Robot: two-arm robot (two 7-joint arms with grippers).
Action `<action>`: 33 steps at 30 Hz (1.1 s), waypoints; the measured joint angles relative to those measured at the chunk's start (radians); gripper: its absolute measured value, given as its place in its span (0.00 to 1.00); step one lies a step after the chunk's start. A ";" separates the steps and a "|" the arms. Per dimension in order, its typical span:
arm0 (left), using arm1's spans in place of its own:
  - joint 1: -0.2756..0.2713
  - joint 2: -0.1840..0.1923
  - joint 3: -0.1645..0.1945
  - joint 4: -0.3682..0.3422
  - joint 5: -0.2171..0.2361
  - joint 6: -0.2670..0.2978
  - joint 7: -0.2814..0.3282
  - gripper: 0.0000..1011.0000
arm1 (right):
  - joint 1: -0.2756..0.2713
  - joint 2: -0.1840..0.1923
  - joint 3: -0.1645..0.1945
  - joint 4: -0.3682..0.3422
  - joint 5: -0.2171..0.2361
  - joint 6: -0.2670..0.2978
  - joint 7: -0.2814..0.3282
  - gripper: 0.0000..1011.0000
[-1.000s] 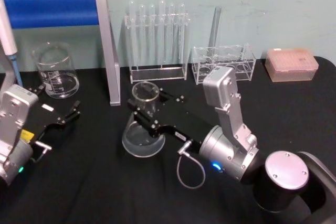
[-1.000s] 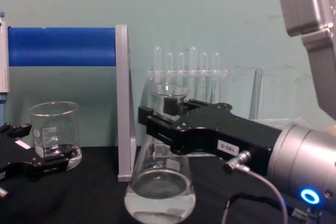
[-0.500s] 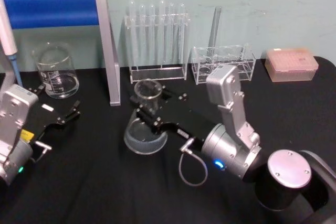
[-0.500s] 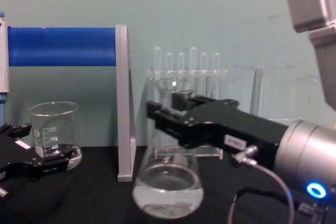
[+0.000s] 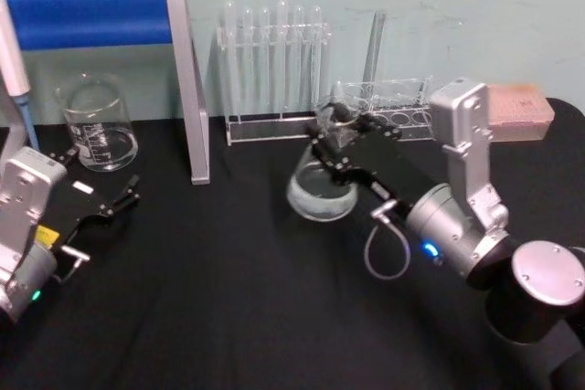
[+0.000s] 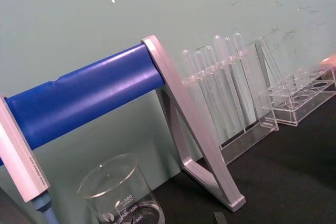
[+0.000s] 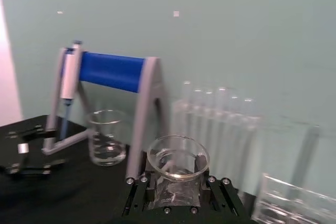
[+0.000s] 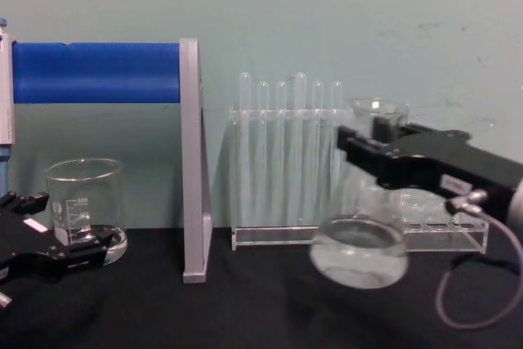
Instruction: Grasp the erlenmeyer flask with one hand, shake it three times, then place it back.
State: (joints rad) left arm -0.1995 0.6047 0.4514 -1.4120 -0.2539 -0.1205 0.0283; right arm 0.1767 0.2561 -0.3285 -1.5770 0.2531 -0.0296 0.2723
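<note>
The erlenmeyer flask (image 5: 320, 193) is a clear conical flask with a little clear liquid. It hangs tilted above the black table, in front of the test tube rack. My right gripper (image 5: 336, 140) is shut on its neck. From the chest the flask (image 8: 358, 252) shows clear of the tabletop, the right gripper (image 8: 372, 149) clamped just below the flared rim. In the right wrist view the flask's rim (image 7: 177, 156) stands between the black jaws of the right gripper (image 7: 177, 190). My left gripper (image 5: 99, 176) rests open at the table's left, holding nothing, and shows low at the left from the chest (image 8: 61, 230).
A grey stand with a blue bar (image 5: 101, 15) holds a pipette (image 5: 14, 61) at the back left, with a glass beaker (image 5: 96, 125) beneath it. The test tube rack (image 5: 274, 61), a low clear rack (image 5: 388, 102) and a pink tip box (image 5: 521, 107) line the back.
My right gripper has swung the flask to the right and toward the back, from beside the grey stand to in front of the racks. The left arm has not moved.
</note>
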 joint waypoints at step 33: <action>0.000 0.000 0.000 0.000 0.000 0.000 0.000 0.99 | -0.021 -0.026 0.060 0.000 -0.040 0.006 0.003 0.45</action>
State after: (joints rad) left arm -0.1995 0.6047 0.4514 -1.4120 -0.2539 -0.1205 0.0283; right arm 0.1554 0.2303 -0.2683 -1.5774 0.2135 -0.0239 0.2752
